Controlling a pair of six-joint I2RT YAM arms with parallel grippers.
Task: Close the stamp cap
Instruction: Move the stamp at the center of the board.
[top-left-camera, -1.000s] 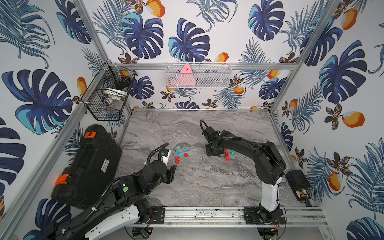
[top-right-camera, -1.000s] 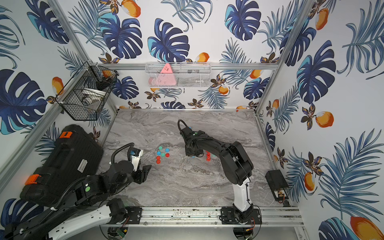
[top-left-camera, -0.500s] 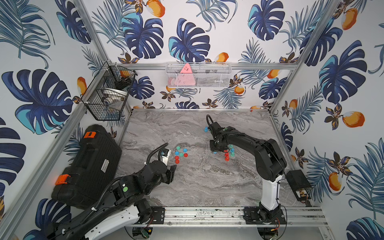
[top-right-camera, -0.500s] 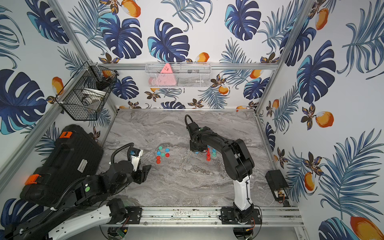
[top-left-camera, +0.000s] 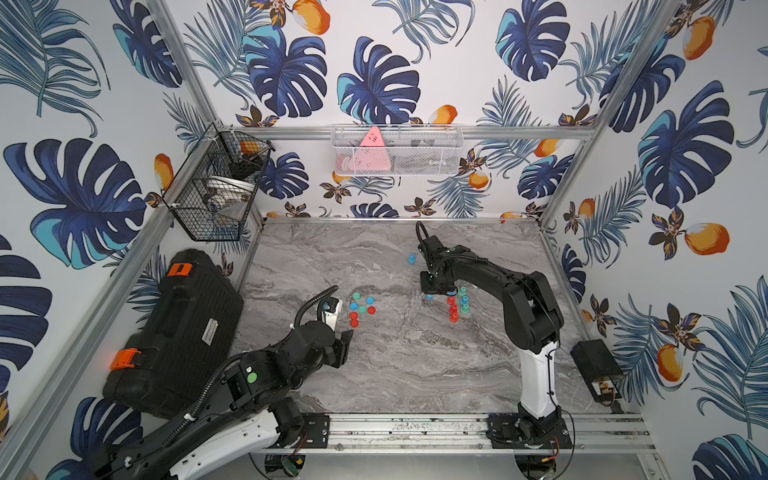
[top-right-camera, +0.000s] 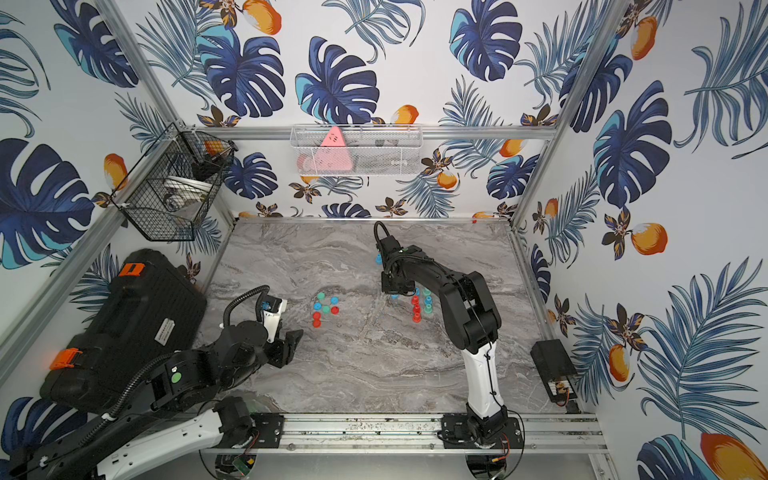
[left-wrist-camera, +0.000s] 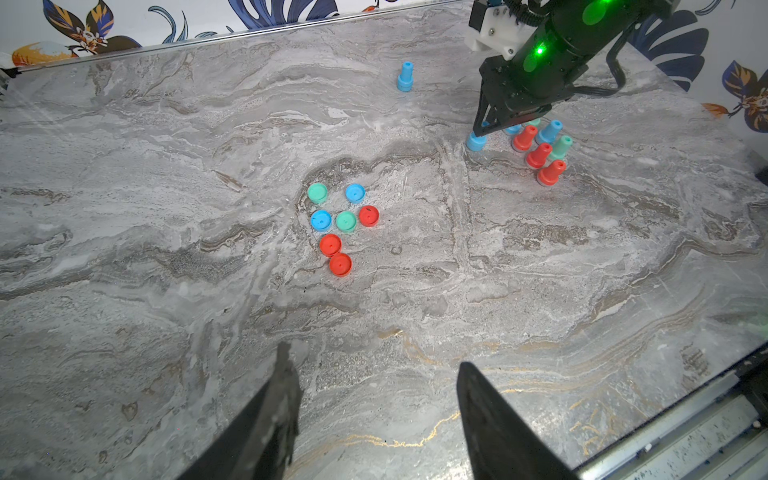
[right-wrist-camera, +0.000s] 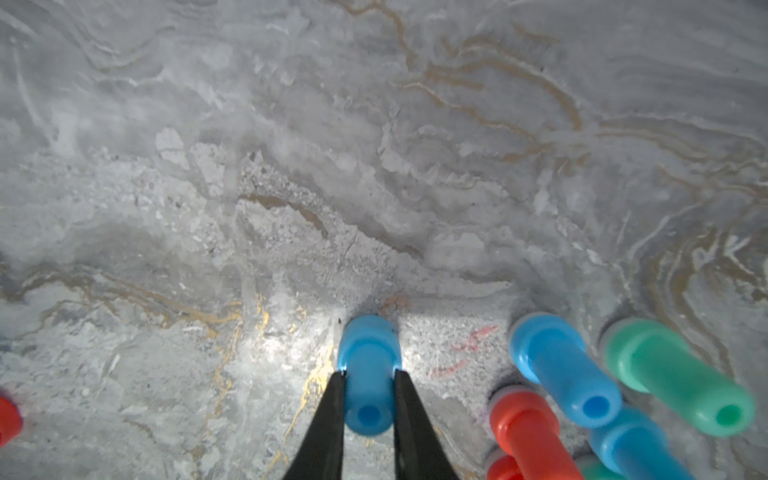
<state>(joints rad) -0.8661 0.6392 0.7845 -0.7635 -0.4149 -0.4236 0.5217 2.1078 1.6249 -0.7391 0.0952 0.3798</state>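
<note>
broadly, the grey marble table (top-left-camera: 415, 365) carries everything, and both claws work over it. a black case (top-left-camera: 178, 332) stands off the table edge, behind and to the outer side of the left claw (left-wrist-camera: 374, 356). the case bears an orange badge (top-left-camera: 179, 269) with a dark mark and a white sticker (top-left-camera: 209, 330); neither can be read at this size.

the left claw hangs high with its fingers well apart and nothing between them. the right claw (right-wrist-camera: 369, 374) is pinched together on the narrow neck of a blue stamp (right-wrist-camera: 368, 353), which stands upright with its wide base down at the marble.

just beside the right claw, on its arm's side, a tight group of stamps (left-wrist-camera: 540, 153) stands upright in red, blue and green. ahead of the left claw, between the two claws, seven loose caps (left-wrist-camera: 338, 222) lie flat: three red, two blue, two green. none sits on a stamp. beyond the right claw, toward the back wall, a lone blue stamp (left-wrist-camera: 405, 77) stands apart from the rest.
</note>
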